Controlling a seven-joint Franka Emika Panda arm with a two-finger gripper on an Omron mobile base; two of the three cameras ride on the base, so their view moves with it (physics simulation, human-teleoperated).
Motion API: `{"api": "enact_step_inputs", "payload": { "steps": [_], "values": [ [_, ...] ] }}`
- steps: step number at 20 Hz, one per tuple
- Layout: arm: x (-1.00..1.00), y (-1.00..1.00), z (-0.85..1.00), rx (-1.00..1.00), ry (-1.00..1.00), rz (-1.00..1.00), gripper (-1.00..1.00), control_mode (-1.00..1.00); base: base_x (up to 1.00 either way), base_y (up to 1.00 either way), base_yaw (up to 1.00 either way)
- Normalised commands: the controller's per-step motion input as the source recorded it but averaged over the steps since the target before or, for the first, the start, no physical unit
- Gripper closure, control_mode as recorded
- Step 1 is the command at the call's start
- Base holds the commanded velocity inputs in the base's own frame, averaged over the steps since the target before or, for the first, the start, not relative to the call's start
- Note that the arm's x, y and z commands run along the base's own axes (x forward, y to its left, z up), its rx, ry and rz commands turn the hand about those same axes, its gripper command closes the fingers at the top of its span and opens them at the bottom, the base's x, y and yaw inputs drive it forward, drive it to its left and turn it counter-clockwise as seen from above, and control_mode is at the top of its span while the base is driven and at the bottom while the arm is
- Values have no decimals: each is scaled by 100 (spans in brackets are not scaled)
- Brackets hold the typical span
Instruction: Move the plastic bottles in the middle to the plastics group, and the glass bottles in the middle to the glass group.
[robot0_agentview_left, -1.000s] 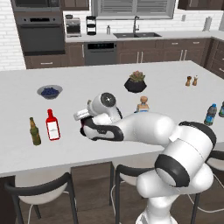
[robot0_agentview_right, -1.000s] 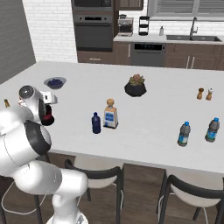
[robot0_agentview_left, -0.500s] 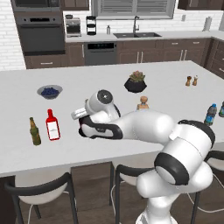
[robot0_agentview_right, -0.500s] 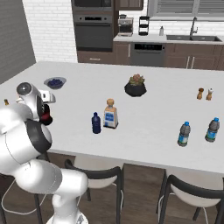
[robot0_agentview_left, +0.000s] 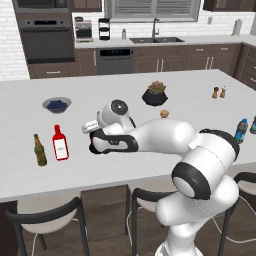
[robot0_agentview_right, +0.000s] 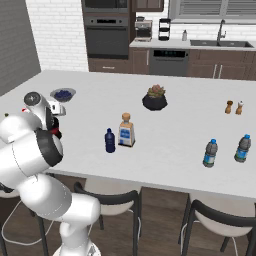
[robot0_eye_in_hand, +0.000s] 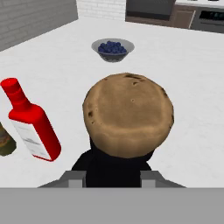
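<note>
Gripper (robot0_eye_in_hand: 113, 181) clamped on squat black glass bottle with tan cork stopper (robot0_eye_in_hand: 127, 114), carried upright above white counter (robot0_agentview_left: 30, 107); glass group lies at nine to ten o'clock in hand view: red bottle with white label (robot0_eye_in_hand: 30, 122), olive-brown bottle (robot0_agentview_left: 39, 150) just beyond; next move likely leftward, then down.

Even, bright, diffuse rendered light in all views; no single source evident. Counter (robot0_agentview_left: 150, 85) nearly washed white, no glare spots. Shadows faint: none visible under the red bottle (robot0_eye_in_hand: 30, 122) in the hand view. Close cork stopper (robot0_eye_in_hand: 128, 114) looks coarse and pixelated. Base views sharp, no edge distortion.
</note>
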Motion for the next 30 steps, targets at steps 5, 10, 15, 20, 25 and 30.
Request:
{"api": "enact_step_inputs", "payload": {
  "steps": [5,10,15,20,25,30],
  "values": [
    [2,2,0,4,0,7,100,-100,0,0,0],
    [1,6,0,1,0,12,100,-100,0,0,0],
    [1,7,0,0,0,10,100,-100,0,0,0],
    [0,15,0,0,0,11,100,-100,0,0,0],
    [1,11,0,0,0,8,100,-100,0,0,0],
    [2,1,-15,-1,1,2,100,-100,0,0,0]
  ]
}}
